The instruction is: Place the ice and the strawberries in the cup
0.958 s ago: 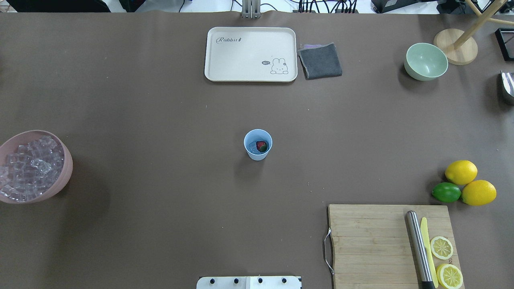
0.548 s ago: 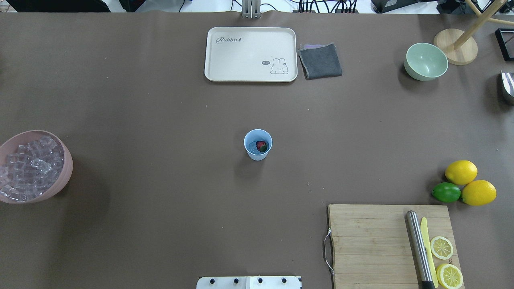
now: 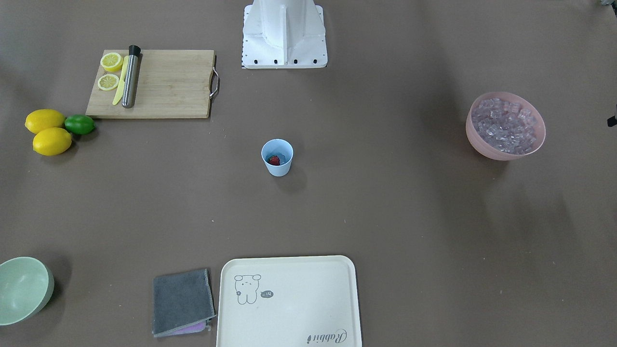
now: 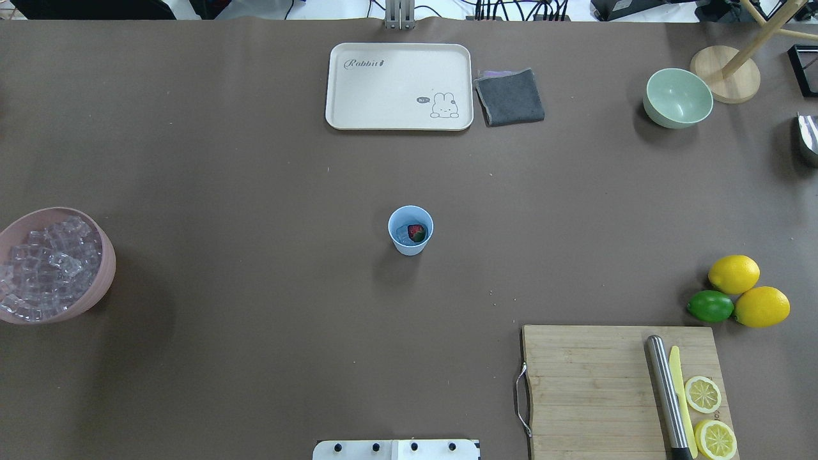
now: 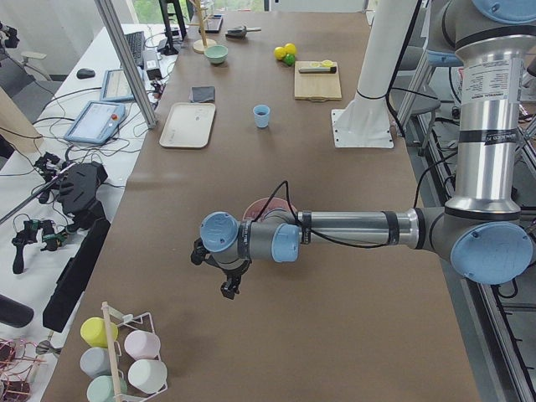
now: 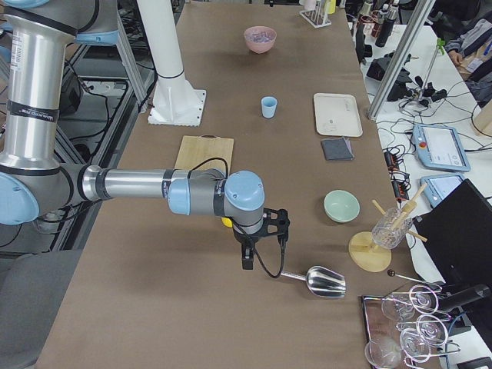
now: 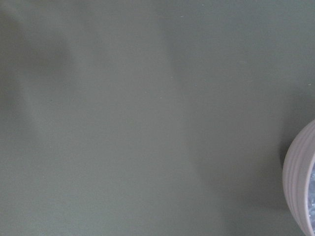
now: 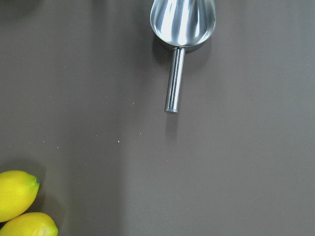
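The light blue cup (image 4: 410, 230) stands upright mid-table, also seen from the front (image 3: 277, 157). Inside it lie a red strawberry (image 4: 416, 230) and a clear ice cube (image 4: 402, 234). More ice (image 4: 45, 268) is heaped in the pink bowl (image 4: 105, 281) at the table's left end. My left gripper (image 5: 228, 290) shows only in the exterior left view, hanging over bare table beyond that bowl, so I cannot tell its state. My right gripper (image 6: 247, 261) shows only in the exterior right view, near a metal scoop (image 6: 323, 280). Its state cannot be told either.
A cream tray (image 4: 399, 86), a grey cloth (image 4: 510, 97) and a pale green bowl (image 4: 677, 97) sit along the far side. Two lemons (image 4: 733, 273) and a lime (image 4: 710, 306) lie beside a cutting board (image 4: 588, 390) with a knife, a steel rod and lemon slices.
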